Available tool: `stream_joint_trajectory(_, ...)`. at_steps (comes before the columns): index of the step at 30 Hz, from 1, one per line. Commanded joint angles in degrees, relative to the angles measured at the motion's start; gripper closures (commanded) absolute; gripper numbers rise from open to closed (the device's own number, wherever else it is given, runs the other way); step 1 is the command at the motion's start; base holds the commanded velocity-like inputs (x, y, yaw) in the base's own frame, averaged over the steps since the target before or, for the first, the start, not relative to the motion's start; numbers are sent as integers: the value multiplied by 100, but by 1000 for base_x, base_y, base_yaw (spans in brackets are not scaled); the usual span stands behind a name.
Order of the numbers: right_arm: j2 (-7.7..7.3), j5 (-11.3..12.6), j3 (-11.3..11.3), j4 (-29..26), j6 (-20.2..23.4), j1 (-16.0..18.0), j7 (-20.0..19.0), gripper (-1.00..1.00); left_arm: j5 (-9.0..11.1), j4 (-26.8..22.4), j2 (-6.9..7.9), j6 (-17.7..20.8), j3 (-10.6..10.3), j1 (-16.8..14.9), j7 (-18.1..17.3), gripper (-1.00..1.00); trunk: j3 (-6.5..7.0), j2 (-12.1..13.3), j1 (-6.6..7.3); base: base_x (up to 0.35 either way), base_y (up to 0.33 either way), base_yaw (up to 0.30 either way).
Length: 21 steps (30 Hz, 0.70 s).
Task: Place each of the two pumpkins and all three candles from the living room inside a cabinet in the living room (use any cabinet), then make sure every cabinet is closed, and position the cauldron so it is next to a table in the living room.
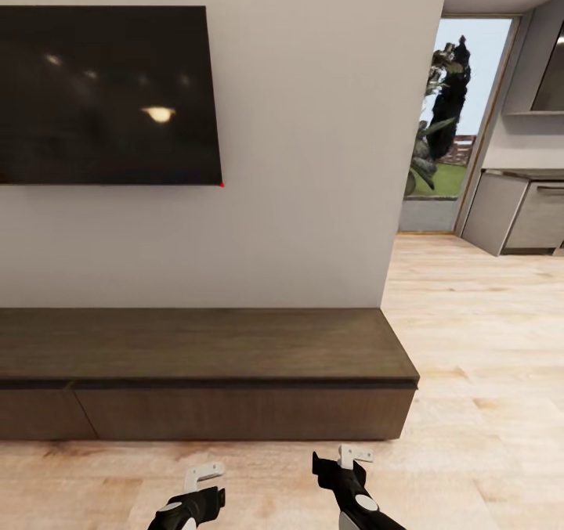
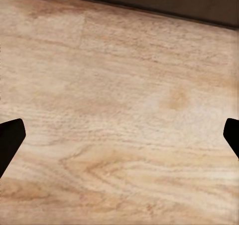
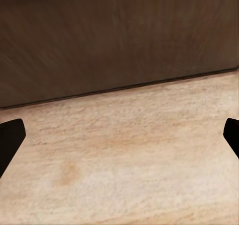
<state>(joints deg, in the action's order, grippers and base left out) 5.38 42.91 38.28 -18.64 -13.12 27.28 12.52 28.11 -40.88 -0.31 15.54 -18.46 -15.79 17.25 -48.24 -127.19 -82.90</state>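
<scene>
Two claws hang low over the wood floor (image 1: 486, 373), both spread wide and carrying nothing: the left gripper (image 1: 205, 474) and the right gripper (image 1: 354, 456). Straight ahead of them sits the cabinet (image 1: 235, 412), its dark front panels flush and shut; in the right wrist view the panel (image 3: 119, 35) looms just beyond the fingertips (image 3: 10, 137). A television (image 1: 106, 95) hangs on the wall above. Handling looks tricky: a rigid, smooth front with no handle, so I'd judge the seam (image 1: 74, 393) between panels, ahead and left of the left claw, or a panel's top edge, the only purchase.
</scene>
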Motion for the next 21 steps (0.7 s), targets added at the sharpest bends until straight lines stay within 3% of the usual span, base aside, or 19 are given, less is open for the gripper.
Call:
stream_joint_trajectory(1, -2, 54, 50, 0, -28, 5, 31, -100, 56, -9, 3, 13, -25, -3, 51, -100, 13, 39, 24, 0, 0, 0)
stream_joint_trajectory(21, -2, 2, 60, 9, -33, 5, 30, -100, 54, -7, 1, -7, -26, -3, 50, -100, 372, 841, 463, 0, 0, 0)
